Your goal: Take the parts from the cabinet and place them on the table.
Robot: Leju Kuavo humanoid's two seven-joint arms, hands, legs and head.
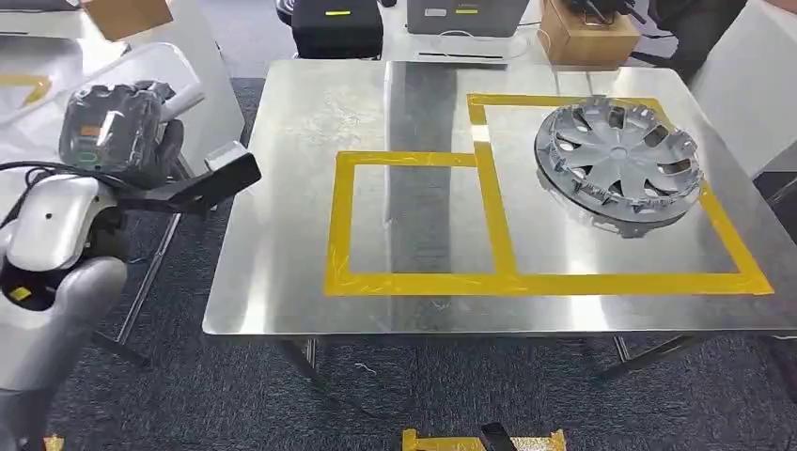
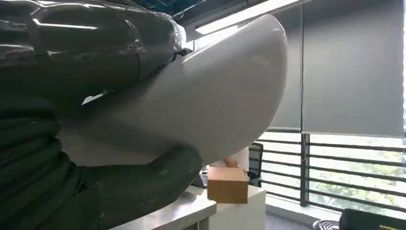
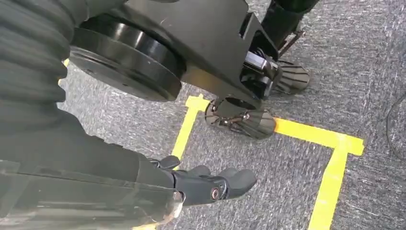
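Your left hand (image 1: 117, 127) clamps a smooth white shell (image 2: 215, 100): light, stiff, slippery; grip its rim. Right fingers (image 3: 215, 184) hang apart.

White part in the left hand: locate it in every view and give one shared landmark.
Head view: far left, white part against the left hand.
Left wrist view: across the middle, curved shell gripped by the dark fingers.
Right wrist view: right hand over taped carpet instead.
Shared landmark: the left hand.

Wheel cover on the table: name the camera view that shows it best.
The head view: the silver wheel cover lies partly over the right edge of the right-hand yellow tape square. The left wrist view faces a held white part; the right wrist view faces carpet.
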